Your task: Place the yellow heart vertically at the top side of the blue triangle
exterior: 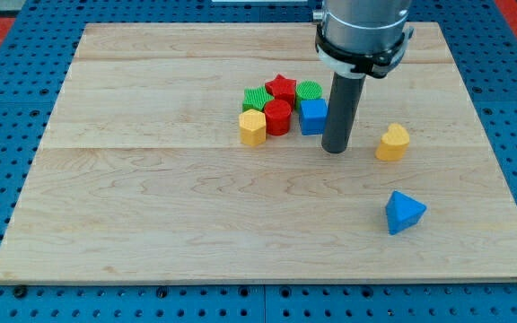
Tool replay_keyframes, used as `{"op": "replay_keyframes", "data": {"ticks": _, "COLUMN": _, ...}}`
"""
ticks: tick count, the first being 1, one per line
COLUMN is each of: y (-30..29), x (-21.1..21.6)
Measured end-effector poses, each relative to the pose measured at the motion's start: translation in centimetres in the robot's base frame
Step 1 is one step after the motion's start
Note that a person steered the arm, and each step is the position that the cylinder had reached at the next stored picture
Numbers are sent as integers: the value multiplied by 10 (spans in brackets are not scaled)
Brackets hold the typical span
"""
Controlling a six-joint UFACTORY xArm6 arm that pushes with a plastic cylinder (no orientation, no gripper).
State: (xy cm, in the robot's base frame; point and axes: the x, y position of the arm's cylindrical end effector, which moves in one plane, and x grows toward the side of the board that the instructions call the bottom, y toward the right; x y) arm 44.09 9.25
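Observation:
The yellow heart lies at the view's right of the wooden board. The blue triangle lies below it, slightly to the right, a clear gap apart. My tip rests on the board to the left of the yellow heart, not touching it, and just right of the blue cube.
A cluster sits left of my tip: a red star, a green block, a green cylinder, a red cylinder, a yellow hexagon block. The wooden board is bounded by a blue pegboard.

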Motion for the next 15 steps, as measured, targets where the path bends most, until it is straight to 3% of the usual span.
{"op": "replay_keyframes", "data": {"ticks": 2, "y": 5, "x": -25}}
{"op": "replay_keyframes", "data": {"ticks": 3, "y": 14, "x": -5}}
{"op": "replay_keyframes", "data": {"ticks": 5, "y": 57, "x": -7}}
{"op": "replay_keyframes", "data": {"ticks": 6, "y": 63, "x": 40}}
{"op": "replay_keyframes", "data": {"ticks": 7, "y": 66, "x": 19}}
{"op": "replay_keyframes", "data": {"ticks": 8, "y": 66, "x": -31}}
{"op": "replay_keyframes", "data": {"ticks": 9, "y": 127, "x": -18}}
{"op": "replay_keyframes", "data": {"ticks": 10, "y": 133, "x": 11}}
{"op": "replay_keyframes", "data": {"ticks": 11, "y": 119, "x": 13}}
{"op": "replay_keyframes", "data": {"ticks": 15, "y": 121, "x": -11}}
